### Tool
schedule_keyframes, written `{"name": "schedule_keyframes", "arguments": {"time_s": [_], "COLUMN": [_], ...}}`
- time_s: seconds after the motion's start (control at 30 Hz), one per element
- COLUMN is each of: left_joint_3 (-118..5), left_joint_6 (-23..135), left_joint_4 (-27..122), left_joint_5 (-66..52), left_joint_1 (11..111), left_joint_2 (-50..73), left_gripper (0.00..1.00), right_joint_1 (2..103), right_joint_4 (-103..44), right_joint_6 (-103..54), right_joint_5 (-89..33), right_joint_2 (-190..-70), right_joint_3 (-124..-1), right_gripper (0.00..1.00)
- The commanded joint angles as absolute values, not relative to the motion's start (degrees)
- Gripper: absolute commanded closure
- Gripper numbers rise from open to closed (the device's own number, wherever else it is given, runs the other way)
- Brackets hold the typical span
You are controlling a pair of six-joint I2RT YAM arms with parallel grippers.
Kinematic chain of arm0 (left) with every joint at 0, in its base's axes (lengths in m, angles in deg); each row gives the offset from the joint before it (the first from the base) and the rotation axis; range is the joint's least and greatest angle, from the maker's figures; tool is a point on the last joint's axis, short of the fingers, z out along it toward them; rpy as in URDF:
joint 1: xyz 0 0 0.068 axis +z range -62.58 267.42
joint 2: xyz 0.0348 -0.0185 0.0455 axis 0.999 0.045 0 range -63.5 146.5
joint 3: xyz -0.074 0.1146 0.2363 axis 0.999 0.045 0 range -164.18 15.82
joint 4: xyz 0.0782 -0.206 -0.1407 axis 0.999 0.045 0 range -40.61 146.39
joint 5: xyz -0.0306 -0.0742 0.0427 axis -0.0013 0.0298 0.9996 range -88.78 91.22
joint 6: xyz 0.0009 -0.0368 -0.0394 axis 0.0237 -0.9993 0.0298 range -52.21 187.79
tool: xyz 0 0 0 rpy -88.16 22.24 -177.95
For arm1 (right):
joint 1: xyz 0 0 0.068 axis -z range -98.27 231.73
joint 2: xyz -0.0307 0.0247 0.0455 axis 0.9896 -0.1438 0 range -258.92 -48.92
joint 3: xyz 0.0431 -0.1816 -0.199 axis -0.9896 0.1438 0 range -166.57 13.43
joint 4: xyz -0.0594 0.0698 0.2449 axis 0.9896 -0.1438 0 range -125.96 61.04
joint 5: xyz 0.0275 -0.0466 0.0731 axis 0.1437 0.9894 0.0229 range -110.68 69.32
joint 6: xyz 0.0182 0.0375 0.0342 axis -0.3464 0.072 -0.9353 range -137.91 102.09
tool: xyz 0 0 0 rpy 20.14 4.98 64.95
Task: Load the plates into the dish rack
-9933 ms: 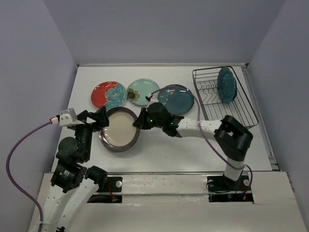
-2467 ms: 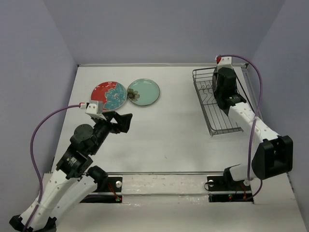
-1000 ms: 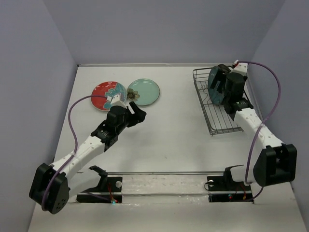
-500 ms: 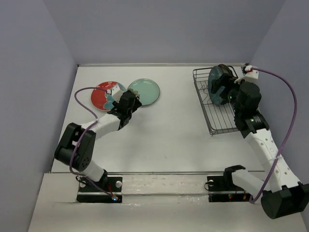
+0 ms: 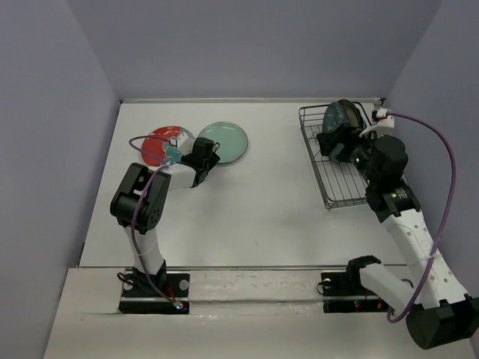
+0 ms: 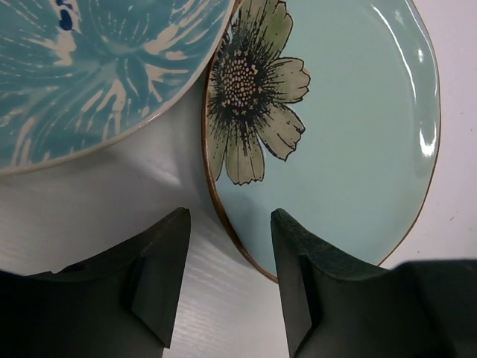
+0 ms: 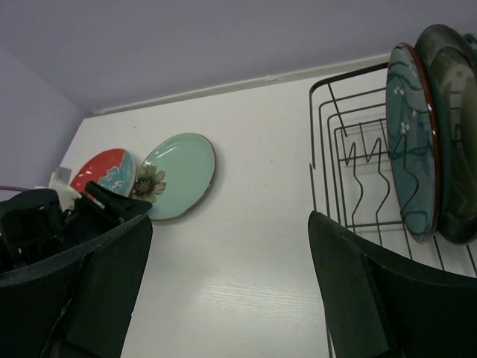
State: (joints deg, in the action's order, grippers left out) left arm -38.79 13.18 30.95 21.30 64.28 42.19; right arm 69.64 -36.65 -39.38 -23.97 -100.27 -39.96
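Though hidden overhead, left gripper (image 6: 229, 221) straddles mint plate (image 6: 335, 134).

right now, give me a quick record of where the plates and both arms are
on table: red-and-blue floral round plate; pale mint round plate with brown flower, side by side
in dark wire dish rack: dark teal glazed plate and more plates behind it, all upright at the far end
left fingers: apart, one each side of the mint plate's rim
right fingers: wide apart, empty, by the rack
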Motion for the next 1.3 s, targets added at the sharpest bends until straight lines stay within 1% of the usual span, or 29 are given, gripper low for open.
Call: {"name": "schedule_keyframes", "arguments": {"time_s": [0.0,0.07,0.2,0.3,0.33,0.43,0.53,0.63,0.67,0.7,0.77,0.83,1.07,1.2,1.27], "left_joint_3": [-41.92,-42.10,-43.06,-42.63,-42.45,-42.19,-39.21,-34.46,-31.67,-31.64,-26.39,-23.83,-14.33,-11.78,-9.51], "left_joint_6": [10.40,9.43,8.20,7.32,7.32,7.67,8.81,11.79,12.50,13.64,15.05,15.14,14.27,14.62,13.74], "left_joint_4": [25.14,24.52,23.64,22.15,21.36,20.13,17.32,12.41,11.17,9.59,6.68,4.84,3.24,4.82,5.43], "left_joint_5": [20.57,20.39,20.21,20.30,20.56,20.56,20.91,21.53,21.27,20.57,18.37,17.14,13.80,4.86,3.17], "left_joint_1": [64.74,64.83,64.83,64.83,64.92,65.09,65.01,65.01,65.01,65.01,65.01,65.09,65.01,64.92,64.92], "left_joint_2": [43.98,45.57,47.77,48.73,48.91,49.00,45.93,37.79,35.92,33.99,28.82,25.29,7.72,2.08,-1.43], "left_gripper": [0.46,0.49,0.53,0.63,0.75,0.95,0.95,0.94,0.95,0.94,0.94,0.94,0.94,0.94,0.94], "right_joint_1": [68.55,68.55,68.02,67.50,66.97,66.44,65.83,63.73,63.72,63.72,62.76,60.92,58.27,57.04,57.04], "right_joint_4": [-34.24,-34.33,-34.15,-33.80,-33.80,-34.15,-34.68,-34.42,-34.15,-33.80,-32.40,-29.59,-27.21,-26.42,-26.24], "right_joint_6": [-40.67,-40.76,-41.46,-42.34,-42.43,-42.34,-42.34,-42.69,-42.95,-43.39,-45.66,-47.34,-48.05,-48.14,-48.32], "right_joint_5": [-28.58,-28.67,-30.25,-31.57,-32.10,-32.28,-32.80,-34.47,-35.96,-38.49,-44.90,-47.12,-44.93,-44.58,-43.80], "right_joint_2": [-99.54,-99.72,-99.28,-98.67,-98.67,-98.40,-99.10,-100.95,-102.87,-102.88,-107.44,-111.30,-121.67,-126.07,-127.57], "right_joint_3": [-39.74,-40.18,-41.24,-41.42,-41.59,-41.85,-41.86,-42.12,-42.47,-42.47,-43.79,-43.62,-44.58,-45.02,-44.76], "right_gripper": [0.10,0.10,0.10,0.10,0.11,0.11,0.11,0.11,0.11,0.11,0.10,0.09,0.08,0.07,0.05]}}
